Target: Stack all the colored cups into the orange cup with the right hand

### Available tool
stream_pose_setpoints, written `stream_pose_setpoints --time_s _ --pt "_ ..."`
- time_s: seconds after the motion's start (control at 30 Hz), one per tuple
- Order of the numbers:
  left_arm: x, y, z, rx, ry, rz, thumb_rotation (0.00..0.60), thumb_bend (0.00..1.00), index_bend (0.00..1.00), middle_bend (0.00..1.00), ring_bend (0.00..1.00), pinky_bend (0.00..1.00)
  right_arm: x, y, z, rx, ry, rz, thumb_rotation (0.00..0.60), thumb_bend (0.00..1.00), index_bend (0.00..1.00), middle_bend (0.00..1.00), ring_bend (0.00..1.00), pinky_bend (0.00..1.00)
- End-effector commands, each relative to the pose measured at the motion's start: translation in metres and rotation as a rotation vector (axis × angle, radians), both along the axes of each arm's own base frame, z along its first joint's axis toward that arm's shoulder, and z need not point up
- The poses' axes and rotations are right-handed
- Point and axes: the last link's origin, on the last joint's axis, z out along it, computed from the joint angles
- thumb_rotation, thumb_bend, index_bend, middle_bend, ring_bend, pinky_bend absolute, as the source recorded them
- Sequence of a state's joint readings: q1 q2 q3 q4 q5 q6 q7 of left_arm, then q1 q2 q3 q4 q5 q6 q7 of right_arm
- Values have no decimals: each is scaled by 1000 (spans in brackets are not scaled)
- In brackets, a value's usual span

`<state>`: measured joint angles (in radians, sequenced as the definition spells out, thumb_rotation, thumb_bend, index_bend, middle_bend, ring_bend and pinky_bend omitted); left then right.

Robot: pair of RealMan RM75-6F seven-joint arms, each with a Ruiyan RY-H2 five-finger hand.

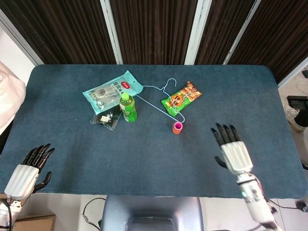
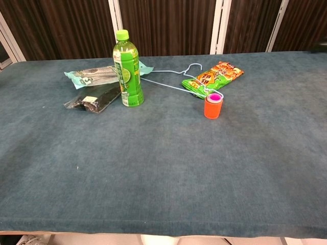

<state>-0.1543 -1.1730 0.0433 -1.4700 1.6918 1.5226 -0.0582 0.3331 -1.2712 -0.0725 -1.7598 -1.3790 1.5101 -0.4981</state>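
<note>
Fingers spread and nothing held, the right hand is seen above the tabletop near its near edge, well apart from the orange cup. At the near left corner the left hand is likewise held apart and empty. Upright near the tabletop's middle, mouth upward, the orange cup carries a pink cup nested inside. Just behind it, a snack packet and a wire hanger are laid flat.

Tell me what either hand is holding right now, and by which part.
Nothing. The right hand and left hand are both open and empty; the pink cup sits nested in the orange cup.
</note>
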Motion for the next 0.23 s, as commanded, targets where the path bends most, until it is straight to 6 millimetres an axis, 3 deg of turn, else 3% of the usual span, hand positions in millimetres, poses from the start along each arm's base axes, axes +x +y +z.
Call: stream_pose_setpoints --time_s 0.03,0.23 --pt "3 0 -7 0 15 -12 600 472 0 0 0 108 -71 76 47 -60 26 -147 600 346 0 0 0 0" --pt "7 1 -14 11 41 -21 600 475 0 0 0 103 -74 76 65 -72 -18 -147 600 345 0 0 0 0"
